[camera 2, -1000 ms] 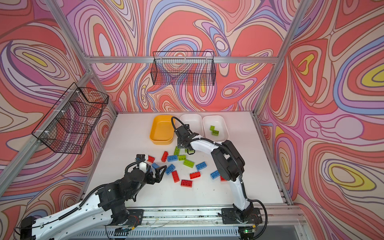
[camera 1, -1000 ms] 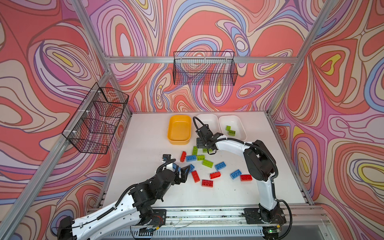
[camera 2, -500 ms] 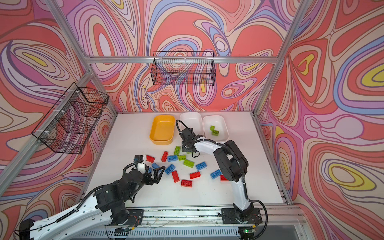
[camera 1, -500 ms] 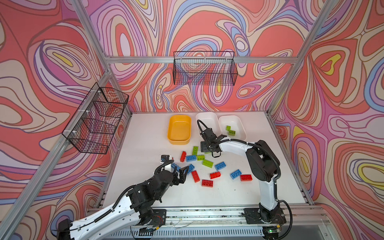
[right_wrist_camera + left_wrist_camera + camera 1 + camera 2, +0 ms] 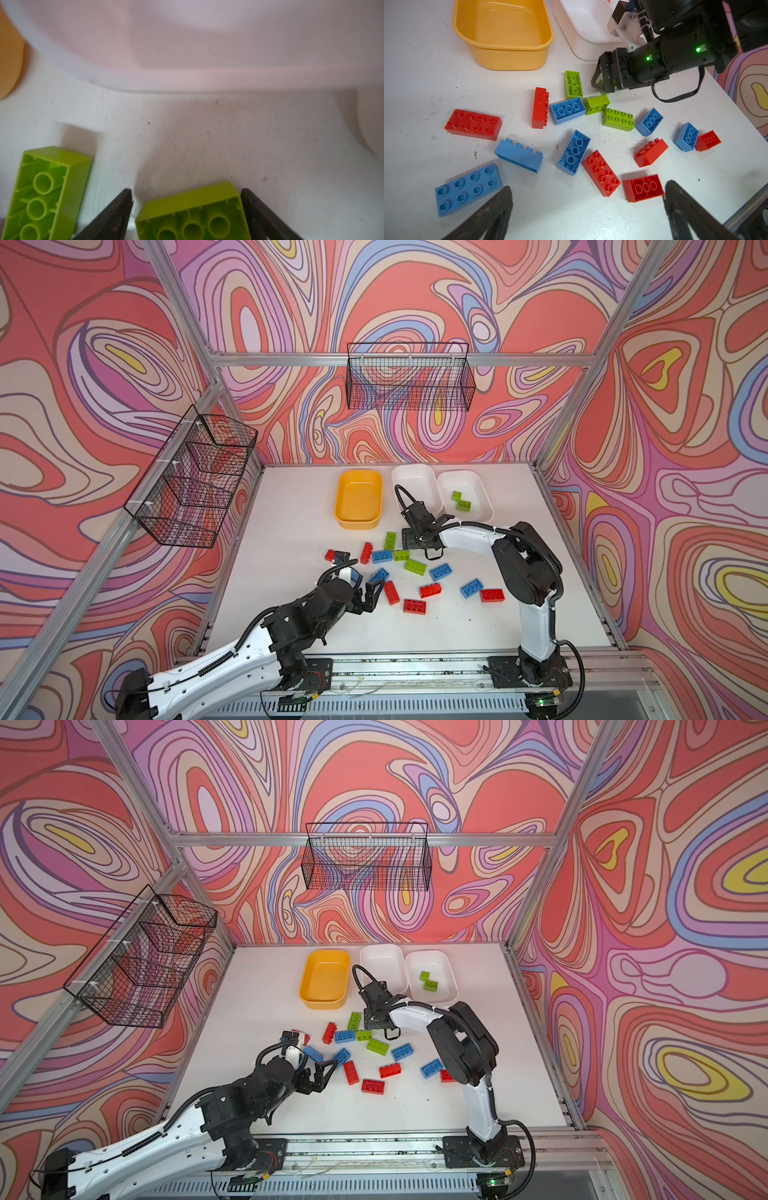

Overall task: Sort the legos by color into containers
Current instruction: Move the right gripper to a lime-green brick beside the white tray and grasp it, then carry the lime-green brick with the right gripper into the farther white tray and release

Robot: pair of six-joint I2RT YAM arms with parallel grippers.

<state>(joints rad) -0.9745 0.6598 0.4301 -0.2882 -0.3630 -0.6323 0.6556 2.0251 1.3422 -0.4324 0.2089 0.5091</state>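
White tabletop (image 5: 291, 506), closed in by swirl-patterned walls (image 5: 124, 364), carries a yellow-orange tub (image 5: 357, 525) toward its far edge. Just beside that tub stands a white tub (image 5: 412, 467), and on the far side of that one a second white tub (image 5: 487, 512) with two lime green bricks (image 5: 461, 502) lying in it. Nearer the robot than the yellow-orange tub, the loose legos (image 5: 574, 152) lie scattered in red, blue and lime green, some studs-up, some upside down, some on their sides.

Close to the yellow-orange tub's near corner, the right gripper (image 5: 187, 190) is low over the tabletop. Its fingers (image 5: 116, 214) stand wide on either side of an upside-down lime brick (image 5: 193, 216), with a sliver of tabletop showing at one finger.

Farther from that tub, the left gripper (image 5: 588, 184) hovers over the nearest red and blue bricks. Its fingers (image 5: 497, 207) are spread fully and hold nothing.
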